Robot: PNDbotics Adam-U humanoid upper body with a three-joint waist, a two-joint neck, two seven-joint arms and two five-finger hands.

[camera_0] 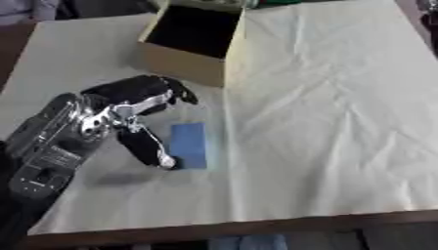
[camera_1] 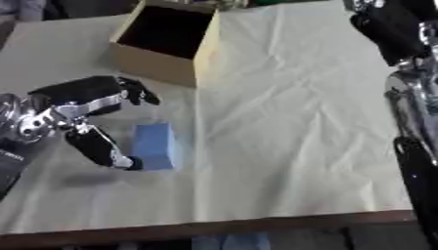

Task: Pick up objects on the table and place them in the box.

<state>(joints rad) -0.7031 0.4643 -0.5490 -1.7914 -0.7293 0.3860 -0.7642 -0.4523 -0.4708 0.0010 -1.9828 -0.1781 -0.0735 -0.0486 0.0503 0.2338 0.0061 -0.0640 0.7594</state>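
Note:
A flat blue block (camera_0: 189,145) lies on the pale cloth left of the middle. My left hand (camera_0: 137,100) hovers just left of it. Its thumb (camera_0: 147,146) reaches down and touches the block's lower left corner, while the fingers (camera_0: 175,93) are bent above the block's far end and do not close on it. The open cardboard box (camera_0: 175,63) stands behind the hand, and its inside is dark. My right arm runs down the right edge of the right eye view, with the right hand (camera_1: 392,31) near the top.
A cream cloth (camera_0: 325,127) with creases covers the table. The brown front edge (camera_0: 256,227) crosses the bottom of the view. Something blue shows below that edge. Dark shapes sit past the far edge.

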